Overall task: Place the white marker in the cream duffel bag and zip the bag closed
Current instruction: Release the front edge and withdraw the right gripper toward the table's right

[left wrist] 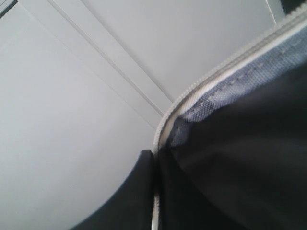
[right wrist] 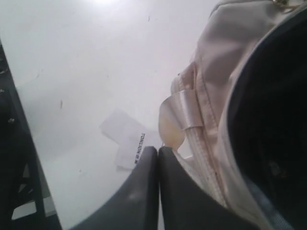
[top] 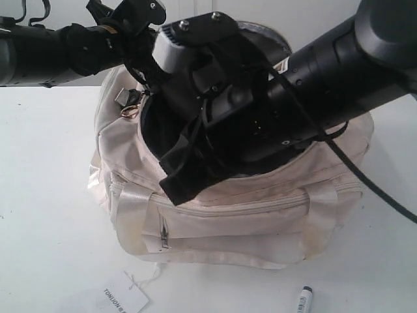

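Right end effector [top: 179, 189], pressed together and empty, hangs at the front rim of the bag [top: 228, 215]; the marker [top: 305, 298] lies on the counter [top: 52, 195] before the bag, cap toward it, nearest this arm.

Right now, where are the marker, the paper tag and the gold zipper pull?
marker [top: 303, 300]: exterior view, on the white barrel below the dark cap.
paper tag [top: 120, 301]: exterior view, on its printed face.
zipper pull [top: 128, 112]: exterior view, on the gold ring.

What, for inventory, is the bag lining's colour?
Black: the cream duffel bag lining shows best in the exterior view.
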`<control>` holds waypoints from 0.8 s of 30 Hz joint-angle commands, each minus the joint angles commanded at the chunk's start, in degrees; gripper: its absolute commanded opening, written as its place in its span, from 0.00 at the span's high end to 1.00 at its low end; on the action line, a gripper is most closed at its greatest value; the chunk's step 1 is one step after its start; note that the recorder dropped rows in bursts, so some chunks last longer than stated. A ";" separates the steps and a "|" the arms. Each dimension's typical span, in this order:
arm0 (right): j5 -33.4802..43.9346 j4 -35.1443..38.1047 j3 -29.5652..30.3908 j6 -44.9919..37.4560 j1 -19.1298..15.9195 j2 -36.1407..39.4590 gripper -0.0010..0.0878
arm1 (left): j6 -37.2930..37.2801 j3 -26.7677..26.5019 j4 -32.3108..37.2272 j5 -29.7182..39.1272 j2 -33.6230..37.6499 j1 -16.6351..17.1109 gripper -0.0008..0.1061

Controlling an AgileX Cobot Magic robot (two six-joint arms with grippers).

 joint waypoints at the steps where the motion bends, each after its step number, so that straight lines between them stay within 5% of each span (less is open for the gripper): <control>1: 0.76 0.00 0.00 0.77 0.00 0.00 0.99 | 0.00 0.00 0.00 0.00 0.00 0.00 0.99; 11: 3.78 -0.11 0.00 3.79 0.00 0.00 0.99 | 0.00 0.00 0.00 0.00 0.00 0.00 0.99; 24: 17.68 -0.11 0.11 4.18 0.00 0.00 0.99 | 0.00 0.00 0.00 0.00 0.00 0.00 0.99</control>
